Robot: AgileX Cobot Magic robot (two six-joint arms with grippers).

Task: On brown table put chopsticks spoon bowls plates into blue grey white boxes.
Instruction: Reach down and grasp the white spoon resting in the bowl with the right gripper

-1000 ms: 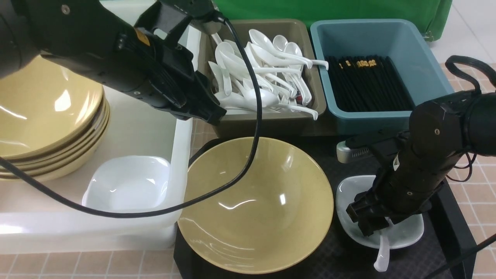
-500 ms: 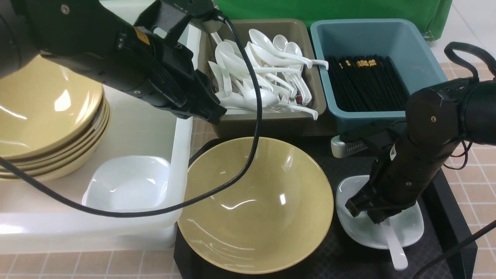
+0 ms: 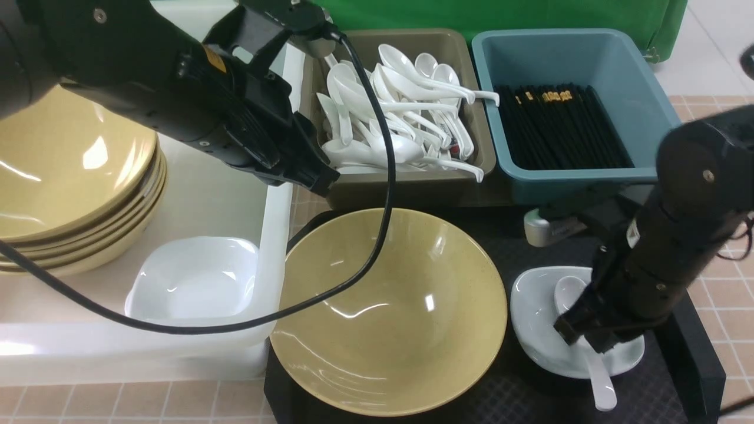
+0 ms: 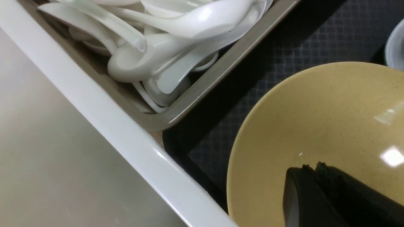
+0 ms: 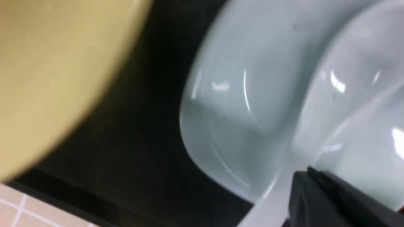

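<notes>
The right gripper [image 3: 580, 340] is closed, empty, above the spoon [image 3: 567, 292], which lies in the plate [image 3: 533, 321]; grip the handle, then lift vertically before carrying to the grey box [image 3: 406, 186]; left gripper [image 3: 318, 176] closed, empty.

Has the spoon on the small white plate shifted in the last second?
Yes. The spoon swung its handle tip right, toward the right edge of the black tray, while the white plate stayed put.
</notes>
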